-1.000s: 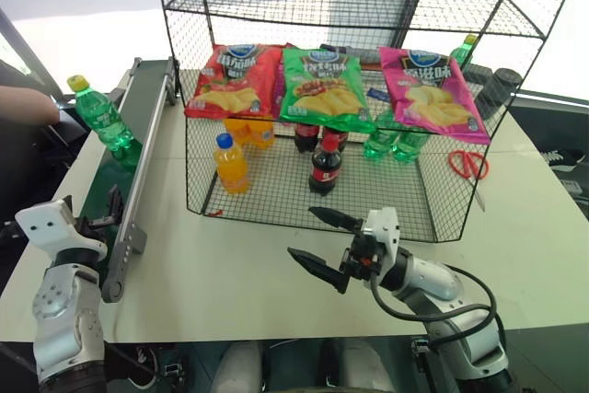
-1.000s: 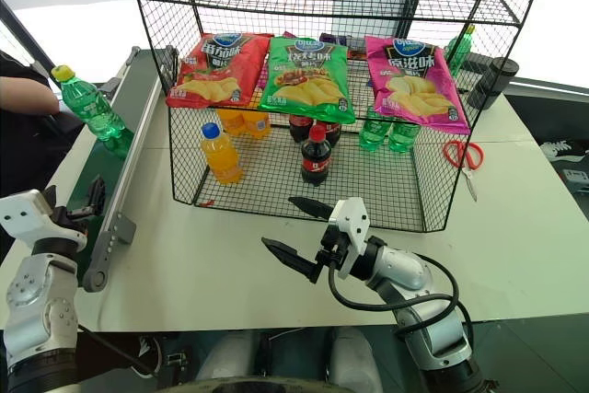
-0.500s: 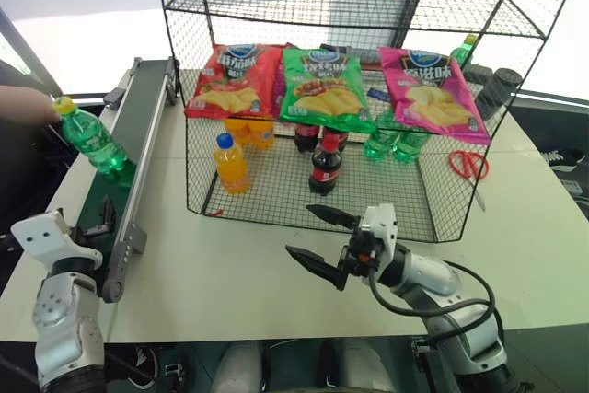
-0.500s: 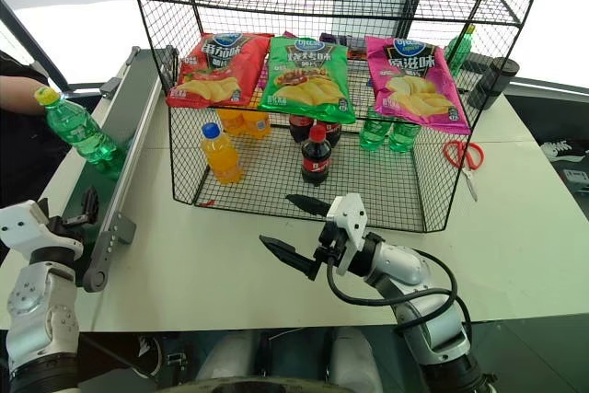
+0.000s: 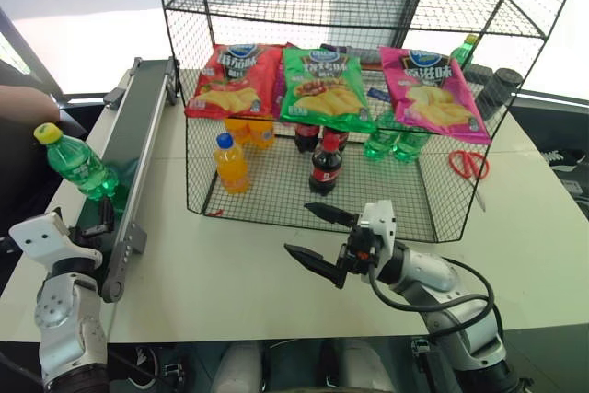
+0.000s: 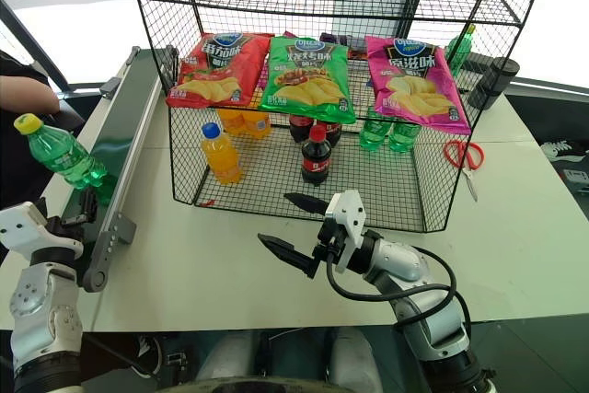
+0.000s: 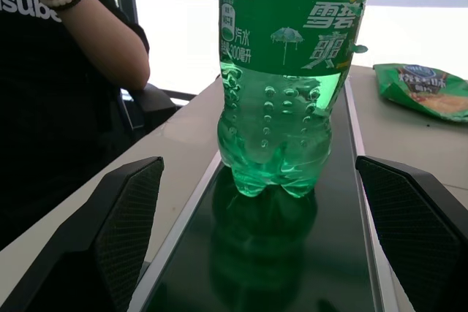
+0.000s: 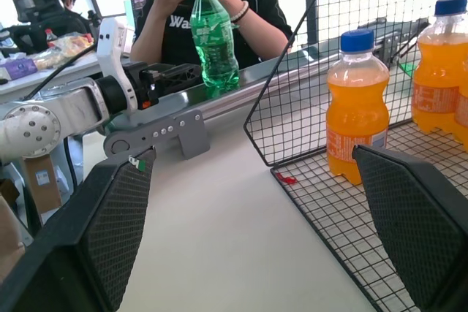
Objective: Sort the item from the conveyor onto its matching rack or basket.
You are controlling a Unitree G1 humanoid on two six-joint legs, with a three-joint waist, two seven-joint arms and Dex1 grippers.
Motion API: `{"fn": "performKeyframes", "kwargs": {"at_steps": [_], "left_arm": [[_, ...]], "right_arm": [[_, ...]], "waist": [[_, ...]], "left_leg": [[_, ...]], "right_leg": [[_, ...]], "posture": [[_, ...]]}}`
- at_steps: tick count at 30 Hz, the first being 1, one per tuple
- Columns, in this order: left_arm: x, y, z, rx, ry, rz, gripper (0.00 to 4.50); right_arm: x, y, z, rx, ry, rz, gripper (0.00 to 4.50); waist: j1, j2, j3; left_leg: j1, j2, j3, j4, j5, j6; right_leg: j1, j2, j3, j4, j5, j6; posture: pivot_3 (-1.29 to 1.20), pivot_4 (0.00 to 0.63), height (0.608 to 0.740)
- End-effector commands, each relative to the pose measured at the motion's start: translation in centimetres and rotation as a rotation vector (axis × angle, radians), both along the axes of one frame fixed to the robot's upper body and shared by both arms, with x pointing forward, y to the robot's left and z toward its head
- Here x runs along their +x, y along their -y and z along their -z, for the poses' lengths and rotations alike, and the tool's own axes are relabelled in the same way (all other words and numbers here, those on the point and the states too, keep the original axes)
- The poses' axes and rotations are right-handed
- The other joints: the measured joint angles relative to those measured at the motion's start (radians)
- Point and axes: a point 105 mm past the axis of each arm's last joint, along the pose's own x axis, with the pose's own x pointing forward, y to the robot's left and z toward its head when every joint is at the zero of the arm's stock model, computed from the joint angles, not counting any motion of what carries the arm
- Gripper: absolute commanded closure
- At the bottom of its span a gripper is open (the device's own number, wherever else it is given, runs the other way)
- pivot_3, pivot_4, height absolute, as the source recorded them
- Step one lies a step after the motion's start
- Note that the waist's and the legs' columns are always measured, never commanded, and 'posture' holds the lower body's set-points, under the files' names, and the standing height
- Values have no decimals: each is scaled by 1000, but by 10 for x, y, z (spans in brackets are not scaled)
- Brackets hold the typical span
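The item, a green soda bottle [image 5: 81, 167] with a yellow cap, stands upright on the dark green conveyor [image 5: 140, 128] near its front end. My left gripper [image 5: 99, 215] is open at the belt's end, level with the belt and pointing along it. In the left wrist view the bottle [image 7: 287, 85] is centred just ahead of its two fingers [image 7: 126, 230], not touching them. My right gripper [image 5: 304, 230] hovers open and empty over the table in front of the black wire rack [image 5: 195, 177].
The rack's bottom tier holds an orange-drink bottle [image 5: 230, 164], a cola bottle [image 5: 324, 164] and green bottles [image 5: 391, 144]; chip bags lie on the shelf above. Red scissors [image 5: 469, 165] lie right of the rack. A person's arm [image 5: 23, 103] is left of the conveyor.
The green bottle has travelled along the belt toward me and my left gripper. Both arms have moved slightly.
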Motion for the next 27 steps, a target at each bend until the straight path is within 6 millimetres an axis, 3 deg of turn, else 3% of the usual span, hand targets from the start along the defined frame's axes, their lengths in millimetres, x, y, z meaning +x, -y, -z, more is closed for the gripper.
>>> {"fn": "performKeyframes", "kwargs": {"at_steps": [1, 11, 13, 16, 17, 24, 27], "left_arm": [[-2, -5, -15, 37, 57, -9, 0], [-2, -5, -17, 57, 59, -11, 0], [-2, -6, -17, 60, 56, -16, 545], [-3, -5, -15, 69, 52, -12, 1777], [-2, -5, -15, 72, 50, -8, 1908], [-3, 0, -24, 109, 72, 27, 1908], [3, 21, -45, 216, 97, 162, 1908]], "right_arm": [[-2, -1, -10, 22, 33, -19, 9], [-4, -2, -10, 29, 25, -29, 9], [-4, -2, -11, 30, 25, -29, 0], [-4, -2, -12, 32, 24, -29, 0], [-3, -2, -13, 32, 25, -29, 0], [-1, -2, -16, 31, 29, -26, 0], [1, 0, -18, 23, 38, -14, 0]], "waist": [[0, 0, 0], [0, 0, 0], [0, 0, 0], [1, 0, 0], [1, 0, 0], [1, 0, 0], [1, -2, 1]], "left_leg": [[0, 0, 0, 0, 0, 0], [0, 0, 0, 0, 0, 0], [0, 0, 0, 0, 0, 0], [0, 0, 0, 0, 0, 0], [0, 0, 0, 0, 0, 0], [0, 0, 0, 0, 0, 0], [-1, 0, 0, 0, 0, 0]], "right_leg": [[0, 0, 0, 0, 0, 0], [0, 0, 0, 0, 0, 0], [0, 0, 0, 0, 0, 0], [0, 0, 0, 0, 0, 0], [0, 0, 0, 0, 0, 0], [0, -1, 0, 0, 0, 0], [-1, -1, 0, 0, 0, 0]], "posture": [[0, 150, 724], [0, 150, 724], [0, 150, 724], [0, 150, 724], [0, 150, 724], [0, 150, 724], [0, 150, 724]]}}
